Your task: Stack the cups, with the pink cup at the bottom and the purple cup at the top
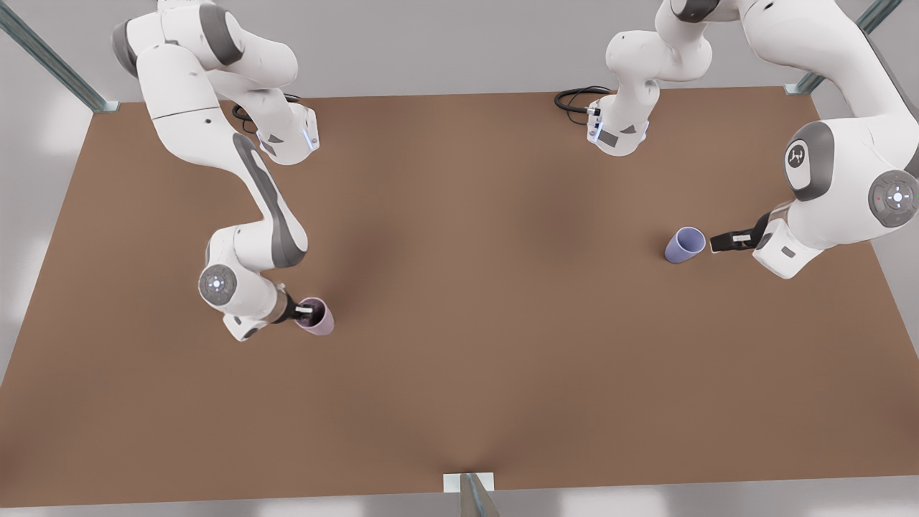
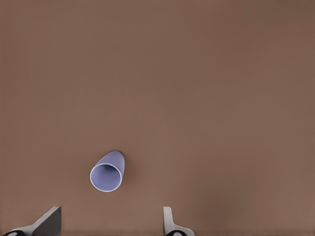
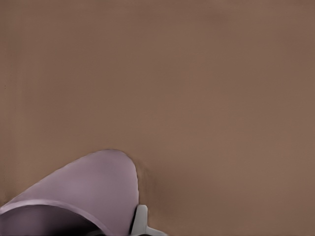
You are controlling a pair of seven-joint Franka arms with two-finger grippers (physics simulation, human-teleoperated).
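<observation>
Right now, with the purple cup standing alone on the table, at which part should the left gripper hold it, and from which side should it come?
Probably at the rim wall, from above. The purple cup stands upright on the table, mouth open upward, nothing touching it. The left gripper, open, hangs just beside it; one finger could go inside, one outside.

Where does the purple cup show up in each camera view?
Front view: purple cup on the front view's right, beside the left gripper.
Left wrist view: purple cup, ahead of the open fingers.
Right wrist view: absent; pink cup there.
Shared landmark: brown table.
</observation>
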